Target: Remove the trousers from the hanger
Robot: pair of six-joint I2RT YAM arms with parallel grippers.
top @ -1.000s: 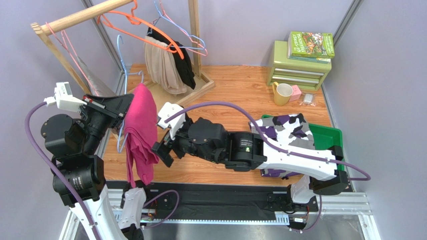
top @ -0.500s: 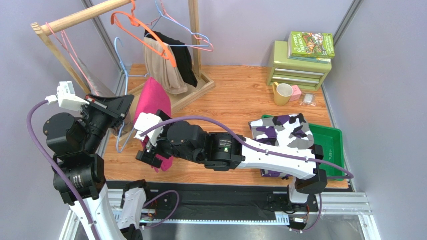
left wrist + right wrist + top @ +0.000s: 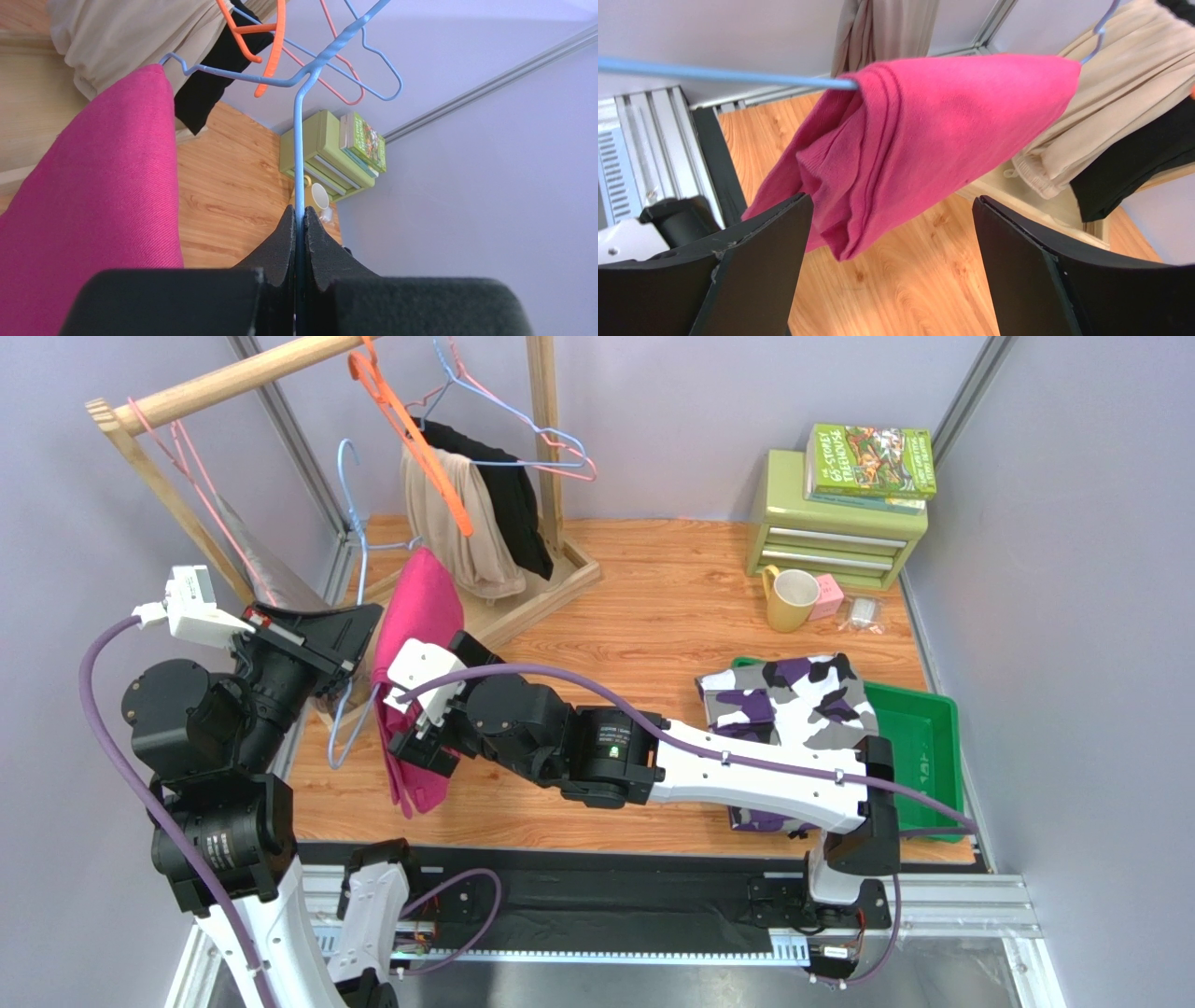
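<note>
Trousers (image 3: 948, 119), magenta, hang on the blue hanger (image 3: 298, 154) that the left gripper (image 3: 300, 213) clenches; the right gripper (image 3: 891, 210), at its 5 o'clock, gapes around them.

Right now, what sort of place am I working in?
Likely a lab test booth dressed as a wardrobe corner: plain partition walls, a wooden clothes rack with wire hangers, and a green tray.

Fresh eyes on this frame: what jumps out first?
The magenta pink trousers hang draped over a blue hanger at front left, and the left gripper is pinched shut on the hanger's wire. The right gripper reaches across with its jaws wide open either side of the cloth's lower fold. A camouflage pair lies on the green tray at right.
</note>
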